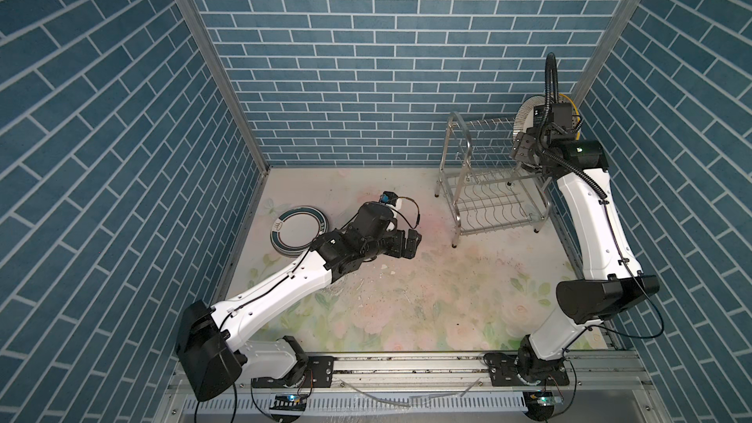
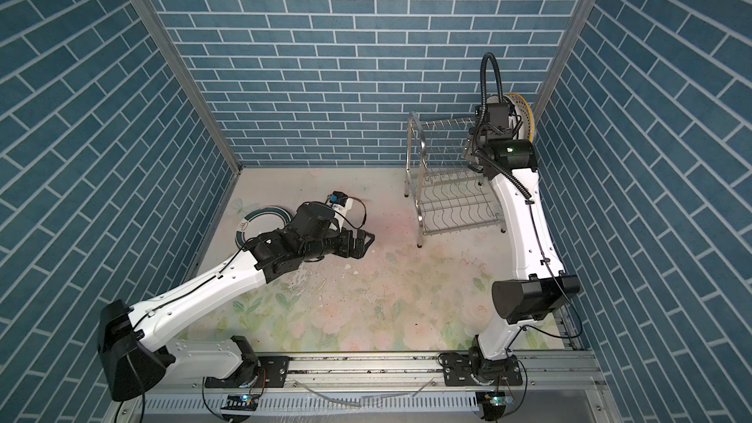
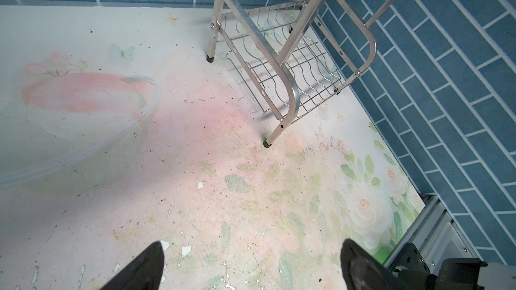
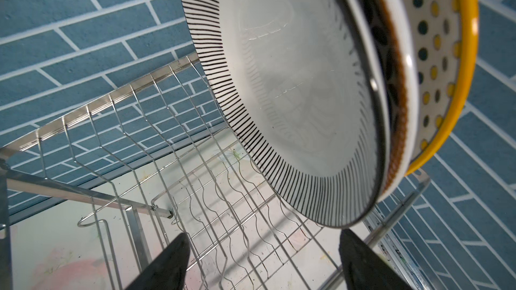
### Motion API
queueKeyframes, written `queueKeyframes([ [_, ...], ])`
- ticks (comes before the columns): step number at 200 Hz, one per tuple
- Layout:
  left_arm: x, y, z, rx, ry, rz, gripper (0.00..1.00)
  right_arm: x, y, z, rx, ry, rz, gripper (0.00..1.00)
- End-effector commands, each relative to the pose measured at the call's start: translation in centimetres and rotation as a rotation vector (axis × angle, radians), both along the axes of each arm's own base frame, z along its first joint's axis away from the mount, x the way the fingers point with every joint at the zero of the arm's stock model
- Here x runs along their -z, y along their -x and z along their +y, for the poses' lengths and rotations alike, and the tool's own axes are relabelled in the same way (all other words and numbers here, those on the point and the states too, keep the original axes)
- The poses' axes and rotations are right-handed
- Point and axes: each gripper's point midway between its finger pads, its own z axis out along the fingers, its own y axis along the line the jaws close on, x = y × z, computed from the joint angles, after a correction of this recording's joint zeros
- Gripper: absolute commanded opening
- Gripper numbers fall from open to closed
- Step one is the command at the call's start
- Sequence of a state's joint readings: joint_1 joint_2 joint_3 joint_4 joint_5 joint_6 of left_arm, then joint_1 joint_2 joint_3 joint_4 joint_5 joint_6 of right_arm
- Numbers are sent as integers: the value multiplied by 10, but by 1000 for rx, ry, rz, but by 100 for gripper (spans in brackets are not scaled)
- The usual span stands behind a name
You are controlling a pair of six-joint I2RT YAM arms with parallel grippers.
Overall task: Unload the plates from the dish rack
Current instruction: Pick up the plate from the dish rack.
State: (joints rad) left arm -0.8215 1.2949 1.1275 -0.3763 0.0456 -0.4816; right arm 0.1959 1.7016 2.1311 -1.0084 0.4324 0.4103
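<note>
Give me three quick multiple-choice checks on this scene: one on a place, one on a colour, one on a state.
1. Where is the teal plate?
A. flat on the table
B. on the rack, lower tier
C. on the rack, upper tier

2. What colour is the rim of the dotted plate in the rack?
A. red
B. yellow
C. green

3. How is the left gripper?
A. shut on a plate
B. shut on a rack wire
C. open, empty

Key: 1 A, it lies flat on the table in both top views. 2 B, the right wrist view shows a yellow edge. 3 C, its fingers stand apart over bare table.
</note>
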Motion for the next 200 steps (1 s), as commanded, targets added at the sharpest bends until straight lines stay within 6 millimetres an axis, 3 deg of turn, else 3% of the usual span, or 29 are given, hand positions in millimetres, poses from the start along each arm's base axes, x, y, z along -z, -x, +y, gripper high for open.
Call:
queueKeyframes([
  [1,1,1,-1,12,-5,-7,99,-13,-3,-10,22,23,-34,83],
  [67,-2,-1,1,6,-5,-10,99,-15,0,-11,1,-11,-35,83],
  [135,0,-6,2,3,0,-8,99,-30,15,-7,-31,-38,-59,82],
  [200,-1,-5,2,8,5,-7,99,-29,12,-15,-3,4,-56,82],
])
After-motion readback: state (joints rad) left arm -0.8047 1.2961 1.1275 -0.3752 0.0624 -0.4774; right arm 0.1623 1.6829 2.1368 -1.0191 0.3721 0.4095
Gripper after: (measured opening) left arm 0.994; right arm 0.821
